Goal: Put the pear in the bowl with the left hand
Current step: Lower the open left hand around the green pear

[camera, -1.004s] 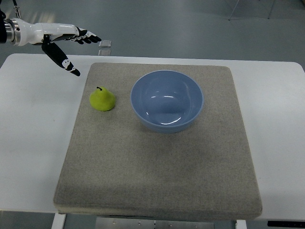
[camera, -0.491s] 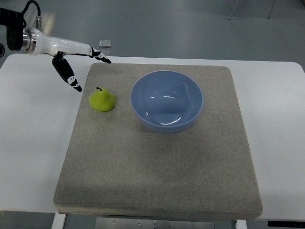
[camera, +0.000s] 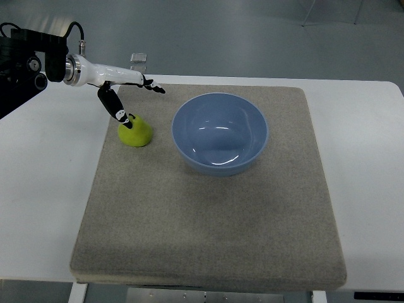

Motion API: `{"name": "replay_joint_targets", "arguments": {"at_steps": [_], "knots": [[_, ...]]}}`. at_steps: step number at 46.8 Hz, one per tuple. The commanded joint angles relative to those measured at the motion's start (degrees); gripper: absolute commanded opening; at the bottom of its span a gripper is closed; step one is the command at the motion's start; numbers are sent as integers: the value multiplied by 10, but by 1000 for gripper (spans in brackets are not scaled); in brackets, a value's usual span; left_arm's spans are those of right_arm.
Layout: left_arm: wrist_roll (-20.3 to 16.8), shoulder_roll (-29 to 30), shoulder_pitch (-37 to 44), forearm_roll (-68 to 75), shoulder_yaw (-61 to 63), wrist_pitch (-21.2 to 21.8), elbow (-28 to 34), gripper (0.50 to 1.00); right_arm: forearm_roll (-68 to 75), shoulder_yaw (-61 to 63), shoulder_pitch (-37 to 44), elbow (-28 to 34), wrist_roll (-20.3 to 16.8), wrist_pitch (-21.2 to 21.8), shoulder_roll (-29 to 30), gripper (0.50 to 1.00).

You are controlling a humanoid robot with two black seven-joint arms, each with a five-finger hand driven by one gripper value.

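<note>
No writing or brand mark can be read on anything in the top view. There is one pear [camera: 136, 132], one bowl [camera: 220, 133], one mat [camera: 208, 208] and one robot hand in sight.

The left hand [camera: 129, 95] reaches in from the upper left on a white forearm, its fingers spread and holding nothing. The long fingers [camera: 151, 86] stretch out past the pear's far side, while the thumb [camera: 113, 106] points down toward the camera, its tip at the pear's top, where the stem would be; whether it actually touches cannot be told. The yellow-green pear sits just below the hand, between the thumb and the fingers' line, resting on the grey mat near its upper left corner.

The light blue bowl stands to the hand's right, upright and with nothing inside, apart from the pear by a narrow strip of mat. The mat lies on the white surface [camera: 44, 189], which shows on both sides of it. Beyond the fingers, on the floor past the surface's far edge, lie two small pale square objects [camera: 139, 58], too small to identify.
</note>
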Motion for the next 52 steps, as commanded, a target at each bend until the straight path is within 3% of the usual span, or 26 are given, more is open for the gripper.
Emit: {"name": "replay_joint_targets", "arguments": {"at_steps": [1, 42, 48, 52], "knots": [[-1, 0, -2, 5, 21, -1, 0, 990, 0, 0, 0, 0, 0, 0, 0, 926], [-1, -2, 19, 8, 44, 7, -3, 988, 0, 0, 0, 0, 0, 0, 0, 924], [-1, -3, 20, 9, 44, 19, -2, 969, 0, 0, 0, 0, 0, 0, 0, 926], [-1, -11, 21, 11, 44, 21, -1, 907, 0, 0, 0, 0, 0, 0, 0, 926]]}}
